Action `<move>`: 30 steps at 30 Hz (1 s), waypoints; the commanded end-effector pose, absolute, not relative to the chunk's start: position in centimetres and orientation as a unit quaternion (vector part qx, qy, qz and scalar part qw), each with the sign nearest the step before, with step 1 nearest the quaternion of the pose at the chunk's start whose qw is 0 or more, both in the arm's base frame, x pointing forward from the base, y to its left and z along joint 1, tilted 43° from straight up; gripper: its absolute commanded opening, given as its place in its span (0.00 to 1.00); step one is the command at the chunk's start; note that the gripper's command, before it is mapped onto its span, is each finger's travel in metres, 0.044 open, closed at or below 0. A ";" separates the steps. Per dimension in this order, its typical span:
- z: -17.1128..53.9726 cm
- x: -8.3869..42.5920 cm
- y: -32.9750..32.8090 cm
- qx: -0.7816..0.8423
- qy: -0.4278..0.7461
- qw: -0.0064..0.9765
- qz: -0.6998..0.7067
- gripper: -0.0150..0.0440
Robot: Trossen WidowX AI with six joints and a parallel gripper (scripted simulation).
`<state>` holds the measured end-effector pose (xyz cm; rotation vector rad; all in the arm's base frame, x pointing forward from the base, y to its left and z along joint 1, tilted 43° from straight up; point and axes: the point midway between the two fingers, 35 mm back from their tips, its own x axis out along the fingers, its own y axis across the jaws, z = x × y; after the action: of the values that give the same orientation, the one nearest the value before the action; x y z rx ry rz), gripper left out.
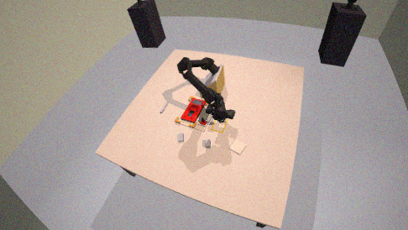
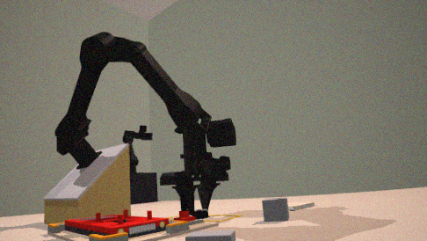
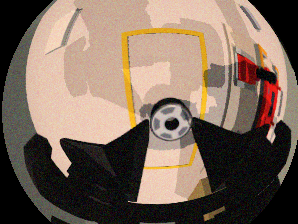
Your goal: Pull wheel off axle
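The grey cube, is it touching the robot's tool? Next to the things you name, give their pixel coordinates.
Apart. The exterior view shows table and wall between the grey cube [image 1: 206,143] [image 2: 275,209] and the tool [image 1: 221,120] [image 2: 197,213] [image 3: 170,121], with the cube off to the right.

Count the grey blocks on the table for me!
2: a flat block near the red car, a chunkier block between that and the pale tile. The arm could hide more.
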<state>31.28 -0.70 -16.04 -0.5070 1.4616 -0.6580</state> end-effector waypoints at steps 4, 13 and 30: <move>-13.6 31.4 1.7 -0.226 0.645 0.670 -0.290 0.76; -11.1 29.6 3.6 -0.230 0.644 0.671 -0.286 0.90; -6.5 22.7 4.6 -0.228 0.646 0.670 -0.288 1.00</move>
<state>22.85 4.54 -6.65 -0.5224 1.4564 -0.6488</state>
